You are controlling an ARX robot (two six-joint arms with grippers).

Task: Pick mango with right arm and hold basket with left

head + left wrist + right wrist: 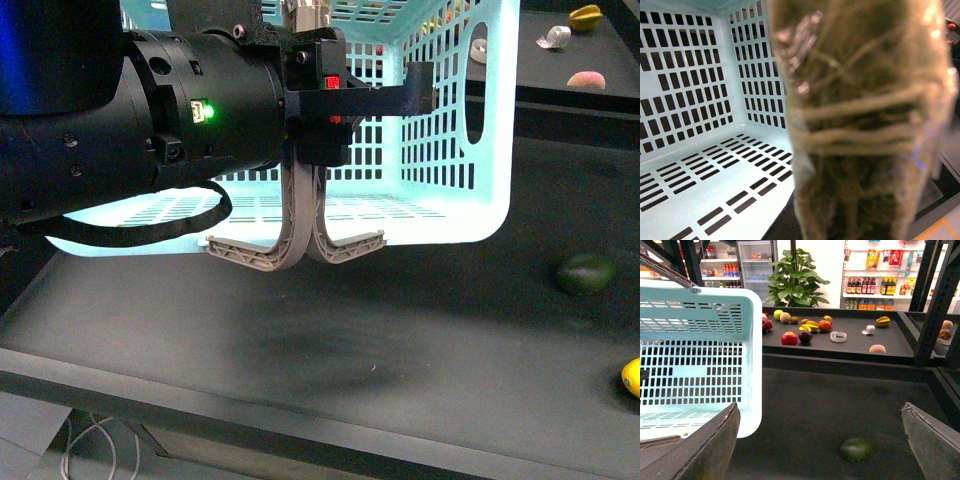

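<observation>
Evidently our left tool (pixel 318 120) clamps the basket (pixel 450 200) by its handles (pixel 300 235) to steady it, while our right tool (pixel 819 405) gapes wide, empty, for the near-right mango (pixel 632 378).

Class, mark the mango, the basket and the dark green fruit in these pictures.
mango (pixel 633 377), front view, the visible yellow part at the picture's edge.
basket (pixel 500 160), front view, solid strip of its side wall.
dark green fruit (pixel 856 449), right wrist view, its middle.
</observation>
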